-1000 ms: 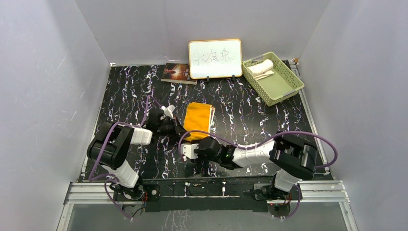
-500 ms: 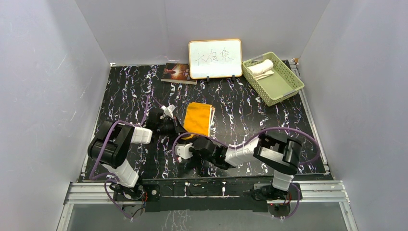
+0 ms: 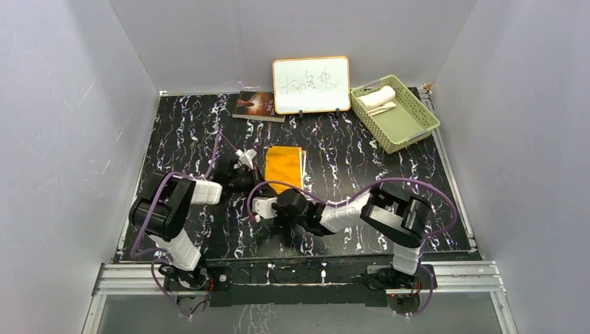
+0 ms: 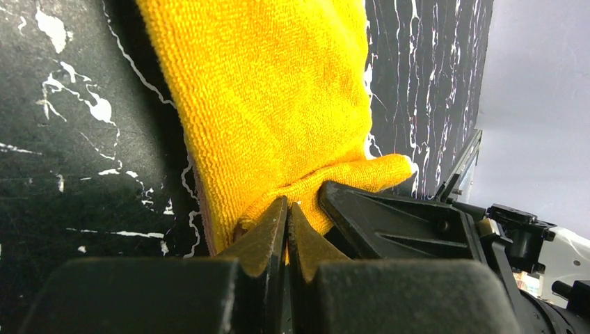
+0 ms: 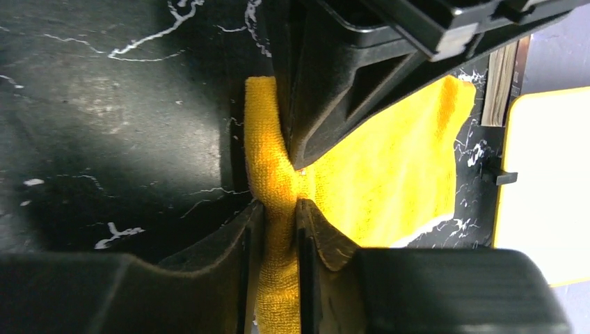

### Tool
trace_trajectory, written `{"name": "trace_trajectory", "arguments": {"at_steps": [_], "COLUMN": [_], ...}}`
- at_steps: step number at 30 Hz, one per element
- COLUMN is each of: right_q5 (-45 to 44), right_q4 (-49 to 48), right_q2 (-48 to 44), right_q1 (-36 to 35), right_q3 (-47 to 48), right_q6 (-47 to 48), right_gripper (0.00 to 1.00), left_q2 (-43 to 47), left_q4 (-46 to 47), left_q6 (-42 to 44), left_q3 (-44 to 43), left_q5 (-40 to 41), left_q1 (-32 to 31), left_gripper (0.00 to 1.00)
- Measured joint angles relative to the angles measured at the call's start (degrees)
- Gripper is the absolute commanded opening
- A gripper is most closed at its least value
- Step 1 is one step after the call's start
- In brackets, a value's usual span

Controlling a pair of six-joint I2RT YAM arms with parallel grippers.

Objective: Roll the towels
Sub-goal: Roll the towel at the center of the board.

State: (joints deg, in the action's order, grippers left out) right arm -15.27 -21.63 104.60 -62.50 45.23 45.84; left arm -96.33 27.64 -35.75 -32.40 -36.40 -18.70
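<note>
Cloth showed in both wrist views. The small orange-yellow terry towel (image 3: 284,165) lay mid-table on the black, white-veined marble-pattern tabletop (image 3: 188,139), its far part flat and its near edge lifted off the surface. The left gripper (image 4: 285,209) was clamped on that near edge, its 2 dark fingers meeting almost tip to tip with only a thin fold of cloth between them. The right gripper (image 5: 278,212) pinched a thicker, bunched fold of the same edge just beside it. It was so close that the left gripper's black body blocked much of the right wrist view.

From overhead, both sets of fingertips and the towel's near edge were hidden under the 2 wrists and their purple cables, so how far the edge was turned over could not be told. A pale strip along the towel's right side was too small to identify.

The long cream-white towel (image 3: 378,97) sat bundled at the far end of the light green plastic basket (image 3: 415,138) in the far right corner; whether it was neatly rolled was unclear. The white-faced board with an orange frame (image 3: 311,84) stood at the far edge, with the dark-covered book (image 3: 259,104) just to its left.
</note>
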Motion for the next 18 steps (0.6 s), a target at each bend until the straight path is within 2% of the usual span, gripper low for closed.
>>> {"name": "trace_trajectory", "arguments": {"at_steps": [4, 12, 16, 18], "right_q5": [-0.3, 0.2, -0.1, -0.3], "right_q4": [0.2, 3.8, 4.0, 4.1], "right_q2": [-0.7, -4.7, -4.9, -4.9], "right_q1": [0.8, 1.6, 1.6, 1.6], "right_q3": [-0.1, -2.3, -2.6, -2.6], "right_q6": [-2.1, -5.4, -5.7, -5.7], "right_gripper": [0.38, 0.39, 0.36, 0.29], "left_q2": [-0.7, -2.0, -2.5, -2.8], "left_q4": [-1.4, -4.7, -6.2, -6.9], "left_q6": [0.7, 2.4, 3.3, 3.7], "left_q3": [-1.3, -4.0, -5.0, -5.6], "left_q5": [-0.2, -1.2, -1.8, -2.3], "left_q1": [0.0, 0.1, 0.2, 0.2], "left_gripper": [0.00, 0.00, 0.00, 0.00]}}
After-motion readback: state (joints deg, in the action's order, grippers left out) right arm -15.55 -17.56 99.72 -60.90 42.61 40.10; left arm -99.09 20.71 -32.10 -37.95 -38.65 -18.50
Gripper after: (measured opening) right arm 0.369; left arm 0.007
